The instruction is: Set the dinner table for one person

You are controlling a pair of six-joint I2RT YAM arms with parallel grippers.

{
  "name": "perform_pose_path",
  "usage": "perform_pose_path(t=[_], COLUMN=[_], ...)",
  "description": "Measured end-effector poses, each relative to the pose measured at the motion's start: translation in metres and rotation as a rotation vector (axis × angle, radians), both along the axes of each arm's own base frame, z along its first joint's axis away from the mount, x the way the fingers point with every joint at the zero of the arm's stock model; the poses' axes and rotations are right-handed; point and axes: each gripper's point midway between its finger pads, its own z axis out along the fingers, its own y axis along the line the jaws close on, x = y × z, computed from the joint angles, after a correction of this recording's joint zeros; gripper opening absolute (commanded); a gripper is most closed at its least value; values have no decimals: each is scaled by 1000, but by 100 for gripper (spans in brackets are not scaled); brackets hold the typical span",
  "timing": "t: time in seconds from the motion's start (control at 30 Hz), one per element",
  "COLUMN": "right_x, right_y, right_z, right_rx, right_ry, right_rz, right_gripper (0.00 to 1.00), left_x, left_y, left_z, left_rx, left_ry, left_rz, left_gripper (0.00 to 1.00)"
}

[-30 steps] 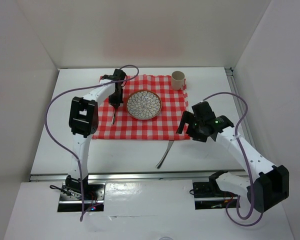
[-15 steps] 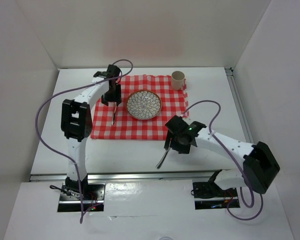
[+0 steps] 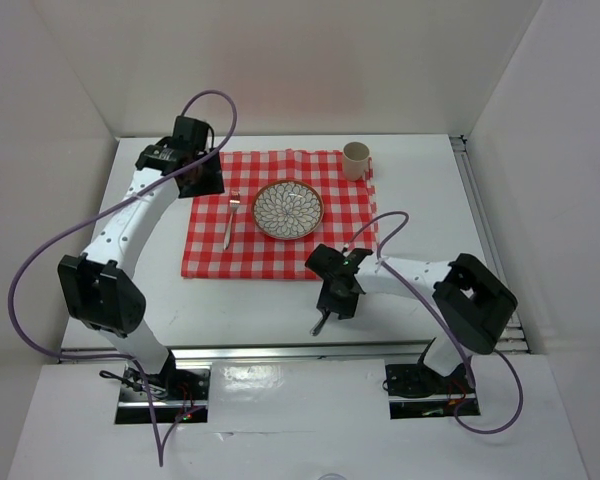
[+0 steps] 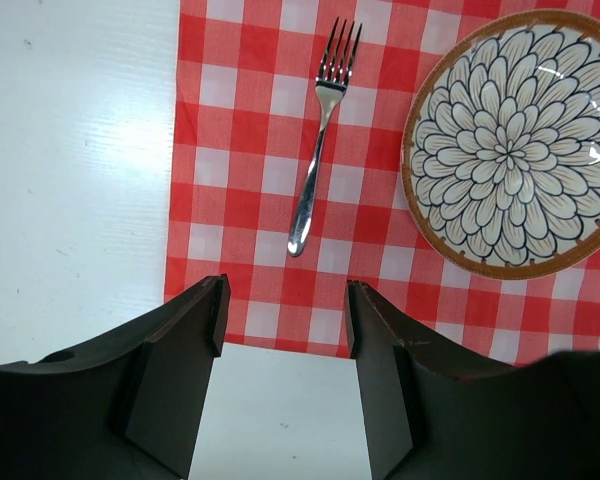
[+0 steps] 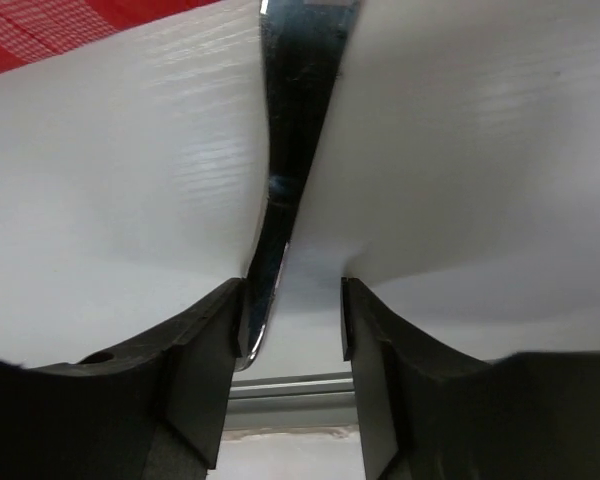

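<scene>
A silver fork (image 4: 318, 150) lies on the red-and-white checked cloth (image 3: 325, 240), just left of the patterned plate (image 3: 288, 209); the fork (image 3: 230, 222) points its tines away from the arms. My left gripper (image 4: 285, 315) hangs open and empty, raised above the cloth's left part (image 3: 202, 178). A silver knife (image 5: 285, 150) lies on the white dinner table (image 3: 130, 290) near the front rail. My right gripper (image 5: 293, 315) straddles its handle, low at the table (image 3: 335, 300). The left finger touches the knife; a gap remains at the right finger.
A beige cup (image 3: 356, 160) stands at the cloth's far right corner. The plate (image 4: 510, 150) sits mid-cloth. A silver rail (image 3: 280, 352) runs along the table's near edge, close in front of the knife's end (image 3: 321, 322). White walls enclose three sides.
My left gripper opened, left the fork on the cloth and rose away to the back left. My right gripper swung left and down onto the knife, its jaws narrowing.
</scene>
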Motion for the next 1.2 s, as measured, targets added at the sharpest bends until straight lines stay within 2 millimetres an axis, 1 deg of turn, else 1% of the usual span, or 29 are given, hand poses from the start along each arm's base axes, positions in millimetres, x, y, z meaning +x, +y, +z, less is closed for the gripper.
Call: perform_pose_path(t=[0.2,0.5,0.57,0.63,0.87,1.03,1.1,1.13,1.2], right_x=[8,15,16,18,27,37,42,43,44], right_y=[12,20,21,21,23,29,32,33,33], right_z=[-2,0,0,1,4,3,2,2,1], right_rx=[19,50,53,54,48,27,14,8,-3], right_ry=[0,-22,-27,-37,-68,-76,-77,-76,-74], right_rz=[-31,-45,-52,-59,-68,-74,-83,-85,-92], right_gripper=[49,50,54,63,68,67,64,60,56], left_x=[-8,-9,-10,-10,-11,-11,-11,-11,-11], left_y=[1,2,2,2,0,0,0,0,0], left_z=[-16,-20,-21,-21,-21,-21,-21,-21,-21], left_rx=[8,10,11,11,8,10,10,11,11], left_ry=[48,56,60,61,62,64,64,64,64], left_rz=[0,0,0,0,-7,-10,-11,-11,-11], left_gripper=[67,65,65,65,65,65,65,65,64])
